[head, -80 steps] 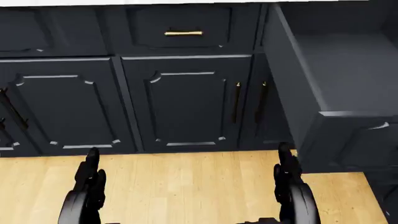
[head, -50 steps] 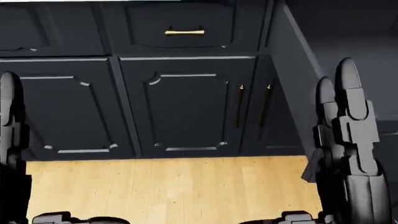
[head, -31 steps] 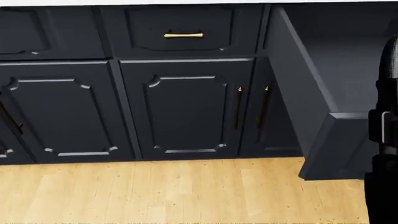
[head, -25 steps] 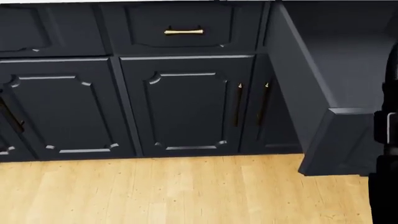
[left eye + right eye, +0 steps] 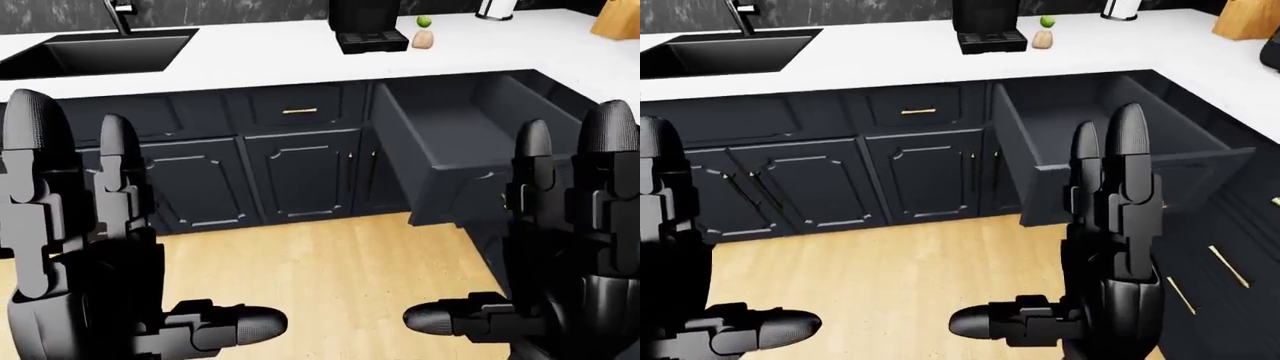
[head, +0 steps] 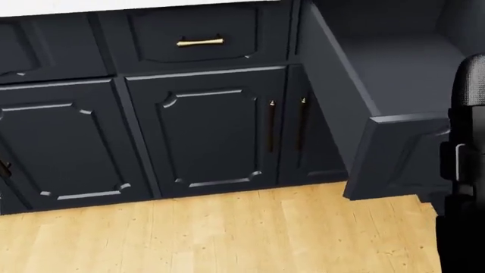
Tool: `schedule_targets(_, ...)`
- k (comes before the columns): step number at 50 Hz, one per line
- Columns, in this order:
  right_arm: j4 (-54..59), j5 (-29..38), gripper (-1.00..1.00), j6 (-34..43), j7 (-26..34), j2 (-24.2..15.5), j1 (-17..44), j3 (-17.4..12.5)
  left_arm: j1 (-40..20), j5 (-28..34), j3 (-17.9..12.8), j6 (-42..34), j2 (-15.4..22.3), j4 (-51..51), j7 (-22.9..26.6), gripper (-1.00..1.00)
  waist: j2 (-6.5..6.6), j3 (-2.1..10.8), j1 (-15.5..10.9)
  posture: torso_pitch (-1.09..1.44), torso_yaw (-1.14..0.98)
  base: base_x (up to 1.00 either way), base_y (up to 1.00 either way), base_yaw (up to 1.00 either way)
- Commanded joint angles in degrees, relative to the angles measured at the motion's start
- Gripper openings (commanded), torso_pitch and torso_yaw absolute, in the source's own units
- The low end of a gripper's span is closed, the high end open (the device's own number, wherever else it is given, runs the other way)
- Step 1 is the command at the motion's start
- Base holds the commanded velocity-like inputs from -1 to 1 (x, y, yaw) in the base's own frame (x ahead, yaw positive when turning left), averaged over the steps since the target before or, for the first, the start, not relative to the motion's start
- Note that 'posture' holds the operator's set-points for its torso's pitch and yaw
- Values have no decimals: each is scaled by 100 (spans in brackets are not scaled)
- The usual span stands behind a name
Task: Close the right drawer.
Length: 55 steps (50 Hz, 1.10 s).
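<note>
The right drawer is pulled far out of the dark cabinet run, under the white countertop; its inside looks empty. It also shows at the right of the head view. My left hand is raised, fingers upright and thumb out, open and empty, at the left. My right hand is raised the same way, open and empty, in front of the drawer's front panel and apart from it. One finger of the right hand shows at the head view's right edge.
A closed drawer with a gold handle sits left of the open one. A sink, a coffee machine, fruit and a knife block stand on the countertop. Wood floor lies below. More drawers with gold handles are at right.
Both hands rose from low in the head view; the left one left that view, the right shows at its right edge. The camera shifted, so the cabinets slid left. The drawer stays open.
</note>
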State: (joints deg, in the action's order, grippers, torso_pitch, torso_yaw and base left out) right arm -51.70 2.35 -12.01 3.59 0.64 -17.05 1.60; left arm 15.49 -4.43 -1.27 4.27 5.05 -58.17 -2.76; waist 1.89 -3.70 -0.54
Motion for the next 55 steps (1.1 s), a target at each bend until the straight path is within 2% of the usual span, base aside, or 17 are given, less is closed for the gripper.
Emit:
schedule_targets(1,-207,-19,100,-129,-3,-19,33,-22,-21,-18,12,148,18,-182,-32,100,24,63,8,0,0,0,0,-25)
schedule_targets(6,-229,-12,100,-121,10,-27,22,17,-5,-91,17,174,108,-181,-106,100,-141,125,44,0,0,0,0,-25)
schedule_targets(9,-233,-17,100,-152,37,-43,-11,34,19,-111,45,192,140,-181,-135,100,-542,209,73,0,0,0,0,-27)
schedule_targets(10,-235,14,100,-169,37,-42,-13,49,25,-94,63,196,147,-181,-137,100,-304,127,143,0,0,0,0,-30)
schedule_targets(12,-202,-32,100,-160,37,-44,5,24,15,-99,59,181,150,-181,-144,100,-376,134,132,0,0,0,0,-30)
schedule_targets(18,-176,-35,100,-184,46,-42,-2,25,47,-99,113,204,164,-182,-139,100,-77,13,86,0,0,0,0,-47)
schedule_targets(20,-172,-29,100,-184,50,-43,-8,36,57,-82,114,222,147,-182,-121,100,120,2,78,0,0,0,0,-49)
schedule_targets(22,-144,-14,100,-208,54,-48,-20,60,78,-58,136,250,135,-181,-102,100,512,148,18,0,0,0,0,-49)
schedule_targets(23,-159,-22,100,-206,51,-49,-27,60,80,-65,131,244,131,-182,-99,100,181,23,-40,0,0,0,0,-48)
schedule_targets(24,-139,-27,100,-213,50,-52,-25,53,87,-59,141,252,127,-182,-96,100,294,11,13,0,0,0,0,-49)
schedule_targets(28,-116,-23,100,-225,48,-56,-30,93,86,-65,146,256,128,-182,-89,100,124,108,33,0,0,0,0,-48)
schedule_targets(33,-92,-12,100,-231,46,-70,-20,113,81,-66,143,253,121,-182,-79,100,-250,79,17,0,0,0,0,-48)
schedule_targets(35,-101,-45,100,-245,29,-66,-21,77,82,-65,149,253,120,-182,-74,100,-583,188,55,0,0,0,0,-48)
schedule_targets(45,-31,-11,100,-255,50,-76,-16,101,106,-67,174,288,143,-181,-99,100,-42,-1,93,0,0,0,0,-49)
schedule_targets(48,-39,-19,100,-260,54,-77,-23,96,110,-102,157,296,158,-181,-115,100,359,82,66,0,0,0,0,-48)
schedule_targets(51,-41,-20,100,-266,60,-76,-28,103,128,-77,183,319,172,-181,-123,100,283,-19,38,0,0,0,0,-47)
schedule_targets(55,-14,-14,100,-270,59,-77,-29,127,120,-118,171,296,198,-181,-145,100,91,97,48,0,0,0,0,-48)
